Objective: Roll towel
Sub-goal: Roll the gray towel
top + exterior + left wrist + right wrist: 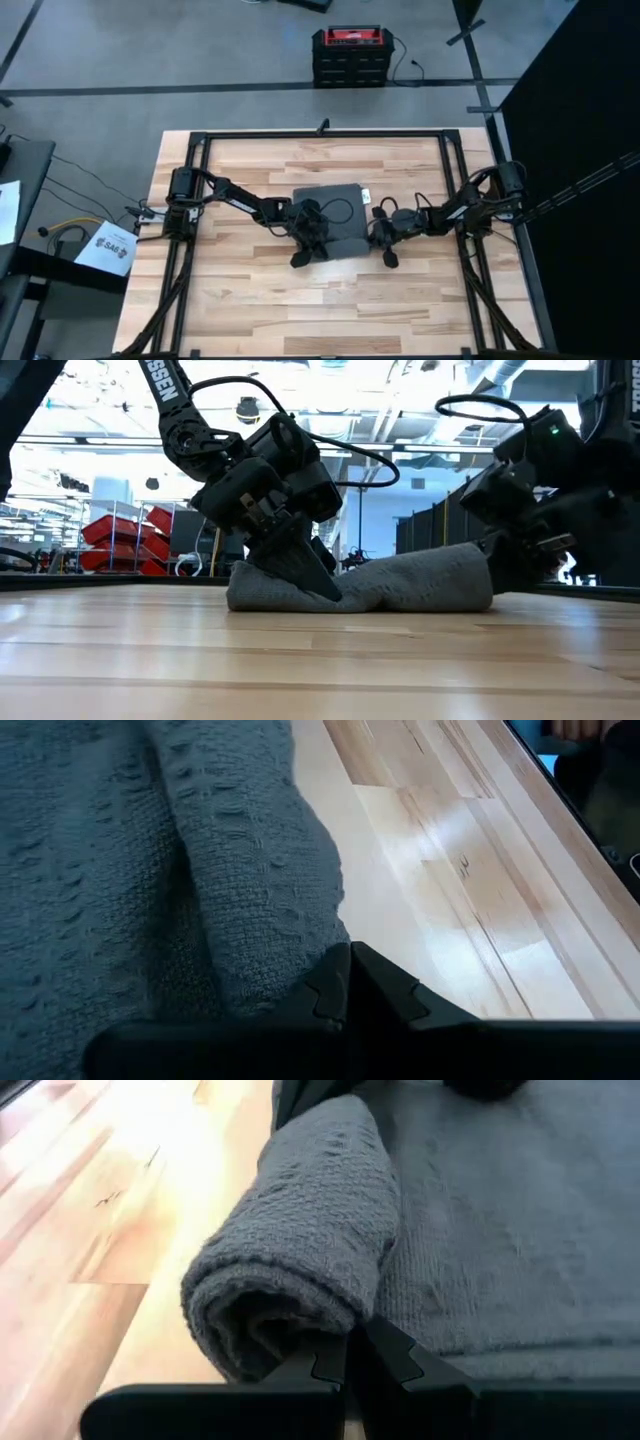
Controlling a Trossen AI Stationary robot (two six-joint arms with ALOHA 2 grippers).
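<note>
At the centre of the pale wooden plank counter point(250, 300) lies our dark grey soft cloth towel point(335, 215), partly flat, its near edge already curled into a short roll point(290, 1270) at six o'clock. A small white tag point(366, 195) shows at its two o'clock corner.

We judge the rolling to be under way. To do it well, both ends should travel together toward twelve o'clock at the same pace, keeping the roll tight and level so it does not cone or slacken.

Our left fingers point(305, 245) sit at the roll's eight o'clock end, and our right fingers point(385, 243) at its four o'clock end. In each wrist view the tips meet closed just against the cloth, touching the roll's end. Whether any fabric is pinched between them, we cannot tell.
</note>
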